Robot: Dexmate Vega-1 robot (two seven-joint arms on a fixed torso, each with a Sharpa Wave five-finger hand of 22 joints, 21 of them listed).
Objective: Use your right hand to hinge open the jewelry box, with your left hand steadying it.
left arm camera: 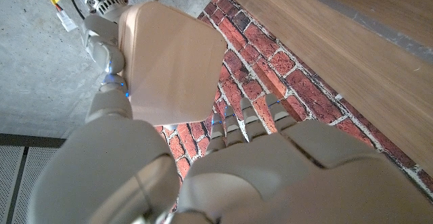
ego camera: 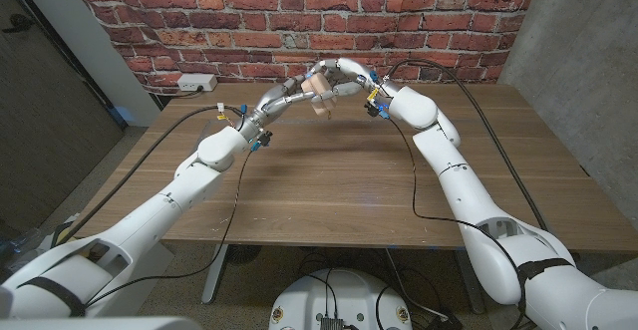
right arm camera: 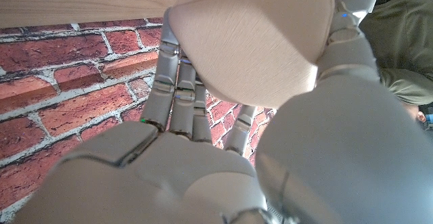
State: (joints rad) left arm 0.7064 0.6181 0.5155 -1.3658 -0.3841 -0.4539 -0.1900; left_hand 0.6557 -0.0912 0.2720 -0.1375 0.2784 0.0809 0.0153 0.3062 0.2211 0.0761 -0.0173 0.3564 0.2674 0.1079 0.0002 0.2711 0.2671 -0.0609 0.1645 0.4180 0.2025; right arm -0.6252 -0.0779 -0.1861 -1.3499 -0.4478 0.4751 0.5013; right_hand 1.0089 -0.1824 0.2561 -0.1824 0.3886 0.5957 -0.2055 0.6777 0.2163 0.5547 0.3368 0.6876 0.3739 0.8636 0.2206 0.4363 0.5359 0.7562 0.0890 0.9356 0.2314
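1. Right hand [ego camera: 344, 75] and left hand [ego camera: 291, 96] meet at the upper middle of the head view, the left still open, the right closed around the jewelry box [ego camera: 321, 101], which it holds up off the bench [ego camera: 329, 190] in front of the brick wall [ego camera: 249, 16].
2. Seen from the right wrist, the right hand [right arm camera: 203, 163] has its fingers [right arm camera: 177, 92] behind the pale wooden box [right arm camera: 250, 41] and its thumb along the box's other side.
3. Seen from the left wrist, the left hand [left arm camera: 223, 176] is still open beside the box [left arm camera: 172, 61].
4. I cannot tell where the lid seam lies, or whether the lid has started to lift; the box looks closed.
5. To do the opening well, the left hand should clamp only the base, clear of the lid, while the right hand finds the lid's front edge and turns it about the hinge, not pulling the whole box away.
6. Slipping is the likely risk on such smooth wood.
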